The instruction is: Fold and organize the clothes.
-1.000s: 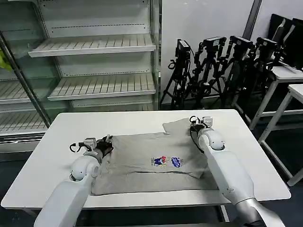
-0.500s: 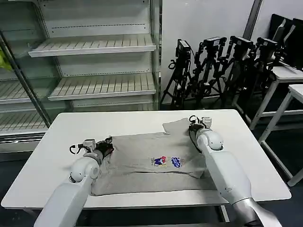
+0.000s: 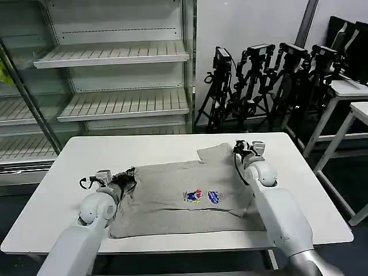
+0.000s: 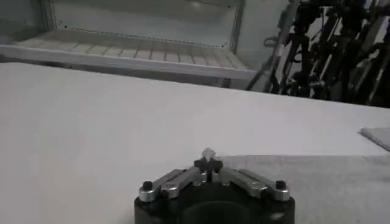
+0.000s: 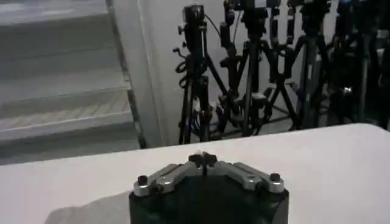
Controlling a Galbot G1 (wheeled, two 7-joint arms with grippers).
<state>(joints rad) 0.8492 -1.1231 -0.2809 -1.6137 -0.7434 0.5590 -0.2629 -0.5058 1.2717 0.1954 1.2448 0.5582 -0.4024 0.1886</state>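
The clothes are one light grey shirt (image 3: 184, 198), lying flat on the white table (image 3: 86, 152) with its small multicoloured print (image 3: 202, 196) facing up. One sleeve (image 3: 215, 152) points toward the far side. My left gripper (image 3: 125, 176) is low at the shirt's left edge, shut, with a small bit of pale cloth pinched at its tips (image 4: 208, 154). The grey cloth (image 4: 304, 182) spreads away beside it. My right gripper (image 3: 244, 150) is at the shirt's right edge near the sleeve, also shut with a pale bit at its tips (image 5: 202, 157). My right arm hides that edge.
Empty white shelving (image 3: 115, 54) stands behind the table on the left. A row of black tripods (image 3: 264, 80) stands behind on the right. Another white table (image 3: 353, 98) is at the far right. Bare tabletop surrounds the shirt on all sides.
My left gripper has shifted slightly left and my right gripper slightly up. The shirt lies almost as before.
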